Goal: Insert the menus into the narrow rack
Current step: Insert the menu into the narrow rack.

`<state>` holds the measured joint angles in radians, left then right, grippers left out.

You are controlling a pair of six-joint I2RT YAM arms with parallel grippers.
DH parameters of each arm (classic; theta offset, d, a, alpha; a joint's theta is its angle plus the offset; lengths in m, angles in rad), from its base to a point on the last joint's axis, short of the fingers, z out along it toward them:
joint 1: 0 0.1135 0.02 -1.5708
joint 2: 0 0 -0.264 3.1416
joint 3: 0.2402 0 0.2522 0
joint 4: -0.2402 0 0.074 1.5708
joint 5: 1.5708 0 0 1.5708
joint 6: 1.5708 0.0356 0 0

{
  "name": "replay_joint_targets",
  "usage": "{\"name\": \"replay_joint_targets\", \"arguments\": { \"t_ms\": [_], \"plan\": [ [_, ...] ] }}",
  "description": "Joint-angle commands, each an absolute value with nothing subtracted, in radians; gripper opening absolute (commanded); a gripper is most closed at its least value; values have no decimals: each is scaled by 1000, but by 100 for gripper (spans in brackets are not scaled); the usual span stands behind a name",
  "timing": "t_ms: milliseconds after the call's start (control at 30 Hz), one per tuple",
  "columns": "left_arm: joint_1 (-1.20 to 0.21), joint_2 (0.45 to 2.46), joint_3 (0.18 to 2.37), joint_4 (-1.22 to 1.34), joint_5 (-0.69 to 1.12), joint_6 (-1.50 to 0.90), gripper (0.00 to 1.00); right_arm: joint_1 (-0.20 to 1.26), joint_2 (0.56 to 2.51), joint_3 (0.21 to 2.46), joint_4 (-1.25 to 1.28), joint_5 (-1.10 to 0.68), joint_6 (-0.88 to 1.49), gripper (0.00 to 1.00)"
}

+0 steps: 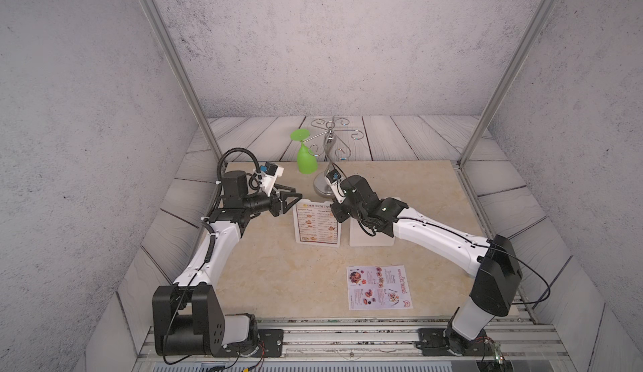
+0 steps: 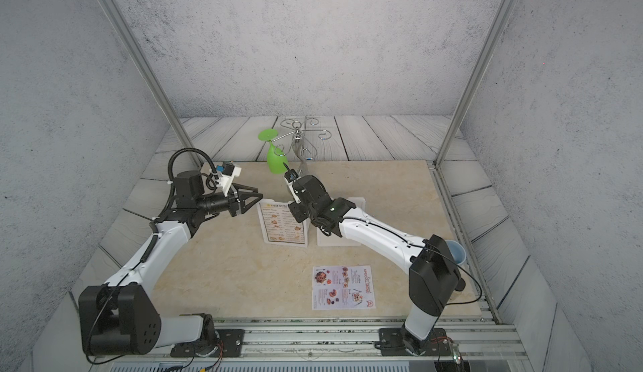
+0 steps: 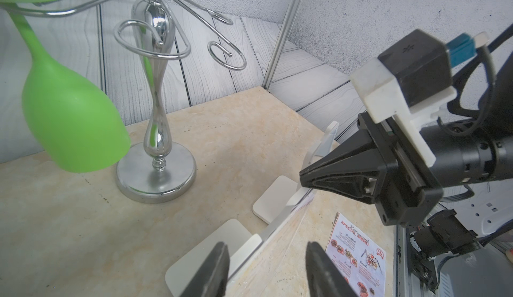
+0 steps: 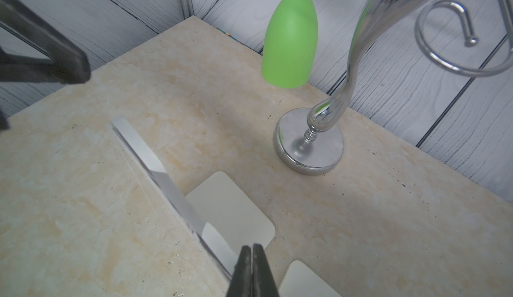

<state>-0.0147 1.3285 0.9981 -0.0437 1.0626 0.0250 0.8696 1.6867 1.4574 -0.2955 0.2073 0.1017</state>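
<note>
The white "DIM SUM INN" menu (image 1: 316,226) (image 2: 283,226) stands upright in the narrow white rack (image 1: 370,238) (image 3: 219,234) (image 4: 230,206) at mid-table. My right gripper (image 4: 252,254) (image 3: 302,174) is shut, its tips at the menu's upper right corner; I cannot tell whether the sheet is pinched. My left gripper (image 1: 297,194) (image 3: 268,267) hangs open near the upper left corner, its fingers (image 3: 219,270) short of the rack's end and touching nothing. The lilac "SPECIAL MENU" (image 1: 379,287) (image 2: 342,287) (image 3: 358,251) lies flat nearer the front.
A chrome glass stand (image 1: 328,144) (image 4: 308,142) stands just behind the rack, with a green wine glass (image 1: 306,158) (image 3: 69,115) hanging upside down from it. In a top view a blue cup (image 2: 455,252) sits at the right table edge. Metal rails (image 1: 348,335) run along the front.
</note>
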Motion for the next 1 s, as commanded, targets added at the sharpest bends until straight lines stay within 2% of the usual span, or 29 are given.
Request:
{"name": "replay_joint_targets", "arguments": {
  "t_ms": [0,167,400,733,967],
  "plan": [
    [-5,1319,991,-21,1078,29,49,874,1640,1471,-306,245,103,8],
    [-6,1319,992,11,1082,-9,49,874,1613,1505,-331,277,71,11],
    [-18,1268,981,130,985,-209,50,870,1531,1473,-362,294,65,23],
    [-97,1091,982,-22,672,-329,62,857,1301,1266,-380,294,127,36],
    [-214,1019,958,-169,441,-340,68,853,1106,1080,-422,314,196,42]
  ]
}}
